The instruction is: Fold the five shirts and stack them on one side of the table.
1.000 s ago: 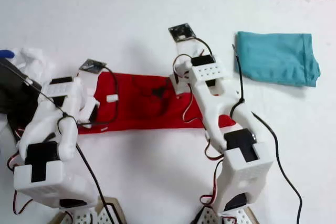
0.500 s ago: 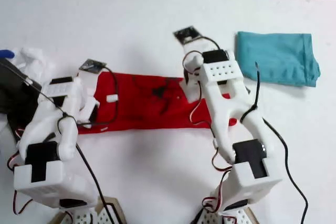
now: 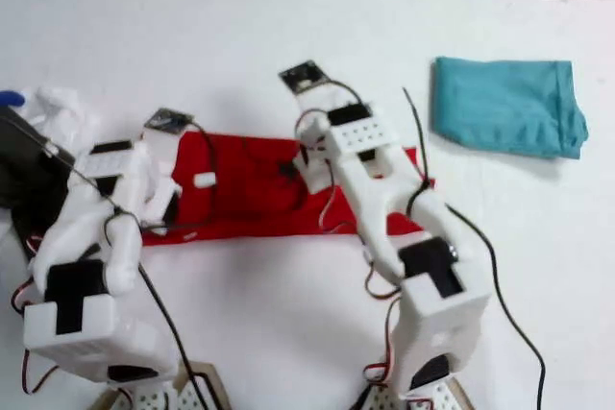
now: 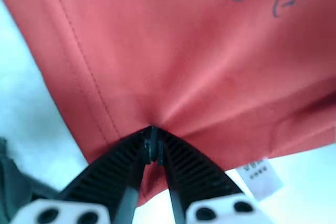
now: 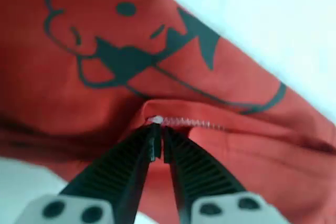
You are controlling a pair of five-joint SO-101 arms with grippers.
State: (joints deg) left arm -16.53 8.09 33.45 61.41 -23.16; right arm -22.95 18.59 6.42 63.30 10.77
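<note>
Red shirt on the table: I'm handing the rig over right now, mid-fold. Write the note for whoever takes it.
Left gripper: jaws shut on the red shirt near its left end.
Right gripper: jaws shut on a raised fold near its middle.
Red shirt lies as a long strip on the table, fold unfinished.
Done: teal shirt folded, at the table's right side.
Left: finish the red, stack it on the teal, then the rest.
</note>
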